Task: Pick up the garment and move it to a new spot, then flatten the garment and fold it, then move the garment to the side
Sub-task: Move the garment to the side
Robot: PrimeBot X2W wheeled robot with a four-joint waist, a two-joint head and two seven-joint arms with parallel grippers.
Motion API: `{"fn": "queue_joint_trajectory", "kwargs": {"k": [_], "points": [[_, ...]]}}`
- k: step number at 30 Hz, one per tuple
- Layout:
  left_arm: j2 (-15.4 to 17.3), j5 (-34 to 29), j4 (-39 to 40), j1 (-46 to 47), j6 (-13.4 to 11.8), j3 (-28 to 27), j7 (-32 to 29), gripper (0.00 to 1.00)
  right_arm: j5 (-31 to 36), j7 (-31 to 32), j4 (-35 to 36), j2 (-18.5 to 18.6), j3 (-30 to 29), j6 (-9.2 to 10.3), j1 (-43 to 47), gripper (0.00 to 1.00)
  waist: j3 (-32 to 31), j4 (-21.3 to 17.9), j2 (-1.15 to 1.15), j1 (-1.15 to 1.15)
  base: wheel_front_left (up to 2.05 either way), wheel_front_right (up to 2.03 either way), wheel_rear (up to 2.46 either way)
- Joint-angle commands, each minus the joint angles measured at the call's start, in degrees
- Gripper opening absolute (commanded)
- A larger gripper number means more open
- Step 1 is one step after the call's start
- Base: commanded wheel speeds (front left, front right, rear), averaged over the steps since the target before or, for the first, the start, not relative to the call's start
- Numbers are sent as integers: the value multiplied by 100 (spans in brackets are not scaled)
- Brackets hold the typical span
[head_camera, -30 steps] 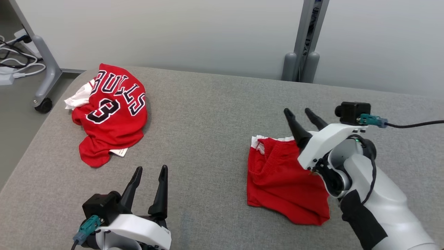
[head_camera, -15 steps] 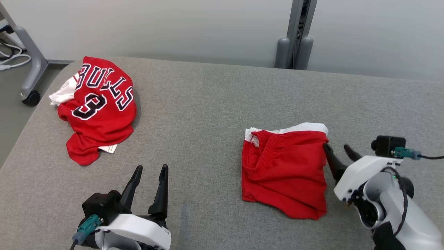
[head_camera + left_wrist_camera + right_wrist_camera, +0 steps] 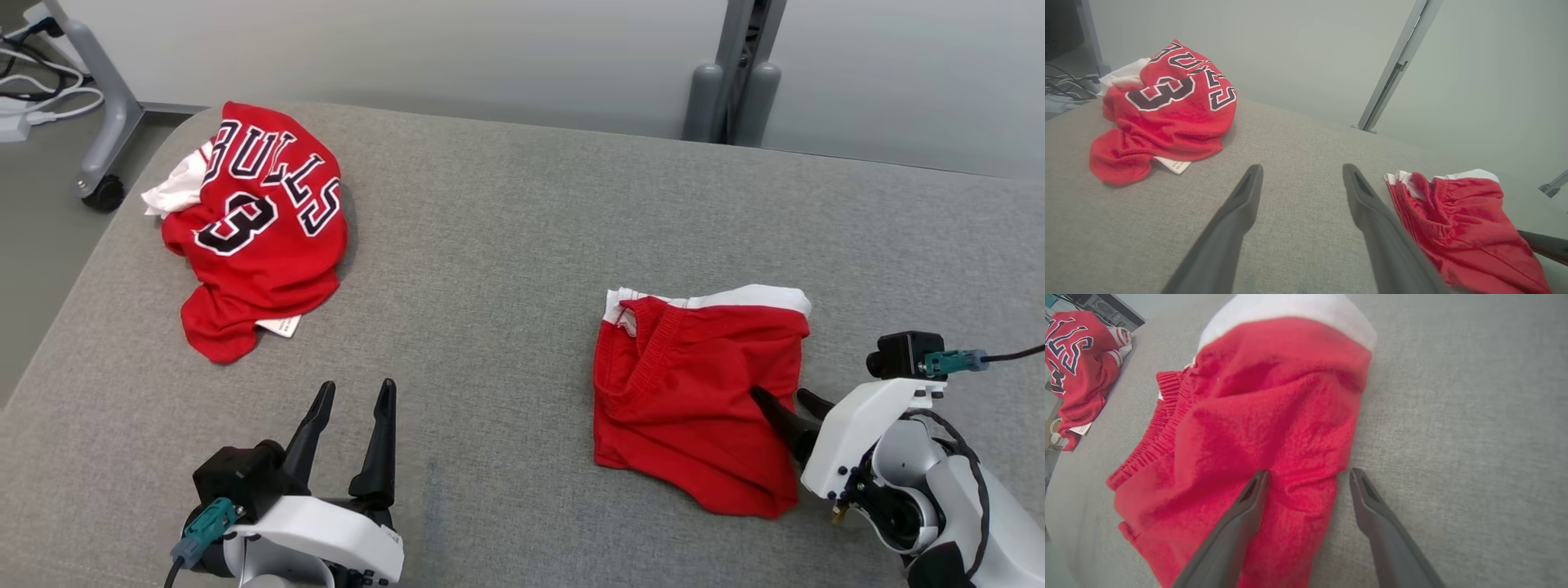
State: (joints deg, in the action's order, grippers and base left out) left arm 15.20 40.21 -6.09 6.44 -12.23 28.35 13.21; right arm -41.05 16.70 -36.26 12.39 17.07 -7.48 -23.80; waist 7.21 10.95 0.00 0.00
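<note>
Red shorts (image 3: 694,392) with a white band lie folded and slightly rumpled on the right half of the grey padded table (image 3: 490,286). My right gripper (image 3: 778,394) is open at their right edge: its left finger is over the red cloth and its right finger over bare table, as the right wrist view shows for the gripper (image 3: 1308,473) and the shorts (image 3: 1265,416). My left gripper (image 3: 357,384) stands open and empty near the front edge, left of the shorts (image 3: 1457,220). In the left wrist view, that gripper (image 3: 1302,167) points across bare table.
A crumpled red jersey (image 3: 261,229) with a black number 3 lies over white cloth at the table's far left corner. Beyond that corner are a wheeled grey leg (image 3: 102,192) and floor cables (image 3: 41,82). A grey post (image 3: 735,90) stands behind the table.
My right gripper has drawn back toward me from the shorts' top right corner to their lower right edge, staying open. The head camera has shifted. The left gripper has not moved.
</note>
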Motion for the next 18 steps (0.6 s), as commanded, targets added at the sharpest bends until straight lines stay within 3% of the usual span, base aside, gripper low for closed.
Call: {"fn": "queue_joint_trajectory", "kwargs": {"k": [1, 2, 3, 7, 8, 18], "points": [[9, -4, -20, 99, 3, -22, 37, 100, -67, 167, 58, 53, -53, -3, 52, 100, 25, 57, 0, 0, 0, 0, 0], [6, 0, -27, 105, 9, -28, 35, 100, -81, 241, 76, 56, -66, -3, 44, 89, 33, 74, 0, 0, 0, 0, 0], [3, 3, -35, 110, 14, -30, 44, 100, -73, 293, 95, 56, -77, -3, 38, 51, 41, 89, 0, 0, 0, 0, 0], [-7, 5, -56, 118, 32, -44, 63, 100, 15, 366, 199, 71, -41, -3, 29, 17, 80, 121, 0, 0, 0, 0, 0], [-7, 5, -55, 120, 35, -52, 72, 100, 40, 344, 221, 78, -38, -3, 31, 0, 88, 118, 0, 0, 0, 0, 0], [54, -92, 118, 225, 5, -40, 71, 100, 542, 88, 414, 301, 106, -3, -179, 0, 202, -343, 0, 0, 0, 0, 0]]}}
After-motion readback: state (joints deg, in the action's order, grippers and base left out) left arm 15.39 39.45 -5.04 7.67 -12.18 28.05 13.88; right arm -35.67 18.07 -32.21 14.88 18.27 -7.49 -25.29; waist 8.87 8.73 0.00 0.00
